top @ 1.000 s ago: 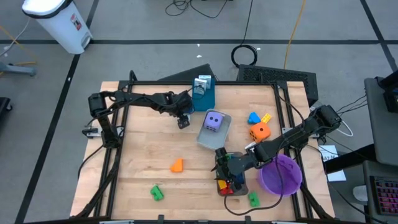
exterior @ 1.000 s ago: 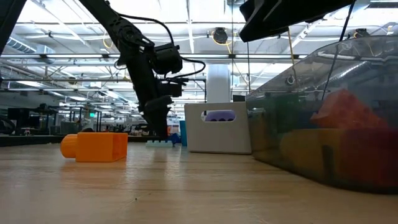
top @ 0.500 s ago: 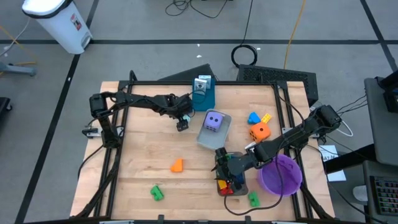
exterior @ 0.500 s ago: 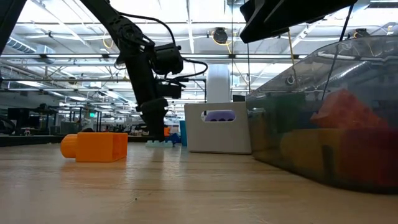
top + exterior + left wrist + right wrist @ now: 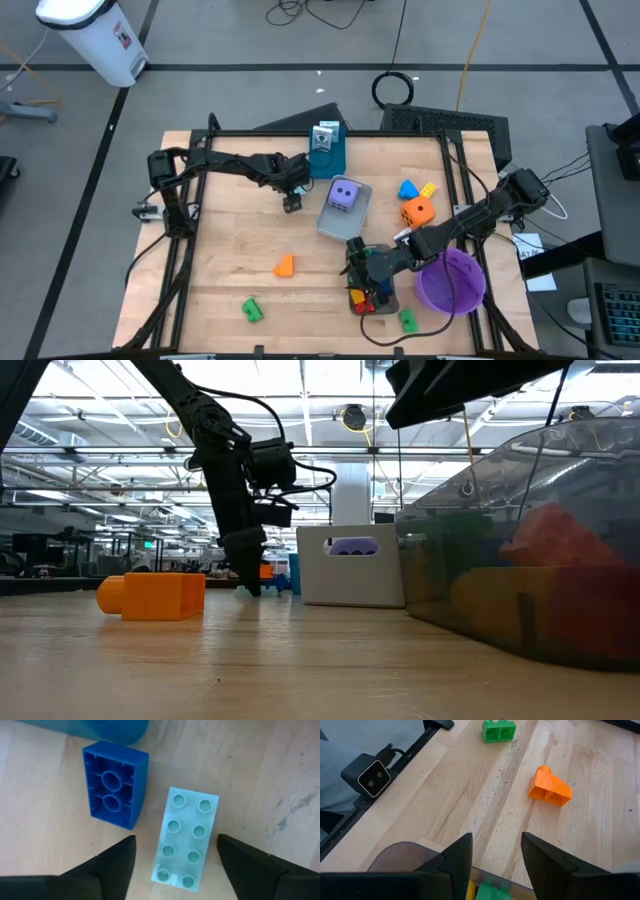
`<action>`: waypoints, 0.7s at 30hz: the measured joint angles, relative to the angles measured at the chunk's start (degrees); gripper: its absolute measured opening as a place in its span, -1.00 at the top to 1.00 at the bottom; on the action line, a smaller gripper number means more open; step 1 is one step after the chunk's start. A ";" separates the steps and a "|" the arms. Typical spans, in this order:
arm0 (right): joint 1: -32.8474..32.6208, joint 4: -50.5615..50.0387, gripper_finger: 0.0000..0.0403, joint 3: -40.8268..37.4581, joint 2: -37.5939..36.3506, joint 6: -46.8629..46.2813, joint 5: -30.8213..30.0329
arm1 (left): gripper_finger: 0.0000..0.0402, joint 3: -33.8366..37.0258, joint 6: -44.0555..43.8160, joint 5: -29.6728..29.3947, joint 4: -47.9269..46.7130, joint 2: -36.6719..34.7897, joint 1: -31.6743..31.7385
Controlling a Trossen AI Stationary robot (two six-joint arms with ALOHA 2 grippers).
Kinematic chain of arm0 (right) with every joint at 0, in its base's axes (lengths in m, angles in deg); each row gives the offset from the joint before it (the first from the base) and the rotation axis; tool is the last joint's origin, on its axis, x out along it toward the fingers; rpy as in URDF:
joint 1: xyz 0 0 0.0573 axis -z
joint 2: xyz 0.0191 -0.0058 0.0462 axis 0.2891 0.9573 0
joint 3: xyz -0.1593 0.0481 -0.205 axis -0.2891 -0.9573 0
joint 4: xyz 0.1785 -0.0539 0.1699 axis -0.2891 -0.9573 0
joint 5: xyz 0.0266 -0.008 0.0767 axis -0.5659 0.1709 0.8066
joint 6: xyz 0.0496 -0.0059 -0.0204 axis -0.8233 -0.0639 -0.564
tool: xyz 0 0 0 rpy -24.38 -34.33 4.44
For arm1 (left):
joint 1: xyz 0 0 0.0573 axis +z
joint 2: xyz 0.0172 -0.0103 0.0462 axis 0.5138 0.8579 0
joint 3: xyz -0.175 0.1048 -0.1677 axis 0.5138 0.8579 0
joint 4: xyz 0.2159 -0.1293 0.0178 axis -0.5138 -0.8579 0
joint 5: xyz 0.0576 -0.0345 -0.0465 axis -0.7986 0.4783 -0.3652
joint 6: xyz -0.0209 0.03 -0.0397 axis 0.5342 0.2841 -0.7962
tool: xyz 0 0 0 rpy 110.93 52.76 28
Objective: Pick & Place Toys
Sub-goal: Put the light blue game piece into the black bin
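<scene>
The table (image 5: 230, 250) carries four containers. The purple bowl (image 5: 452, 280) sits at the near right; its contents cannot be made out. The grey tray (image 5: 362, 205) at centre holds the purple die (image 5: 343, 194). The clear bin (image 5: 372, 298) near the bowl holds red, yellow and green bricks. The left gripper (image 5: 175, 865) hangs spread and empty over the pale teal brick (image 5: 186, 840), beside a blue brick (image 5: 114, 784) at the far centre. The right gripper (image 5: 496, 860) hovers parted and empty over the clear bin.
</scene>
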 joint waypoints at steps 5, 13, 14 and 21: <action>-0.01 0.01 0.21 0.00 0.00 0.00 0.00 | -0.11 0.00 1.09 1.05 -0.84 0.02 -0.04; 0.00 -0.02 0.21 0.00 -0.01 0.00 0.00 | 0.33 0.01 1.98 2.53 -1.33 -0.11 -0.04; 0.00 -0.02 0.21 0.00 0.00 0.00 0.00 | 0.33 0.05 1.95 2.49 -1.83 -0.43 -0.05; -0.01 -0.17 0.21 0.00 -0.01 0.08 0.00 | 0.33 0.20 -1.76 6.98 -7.58 -6.07 -0.43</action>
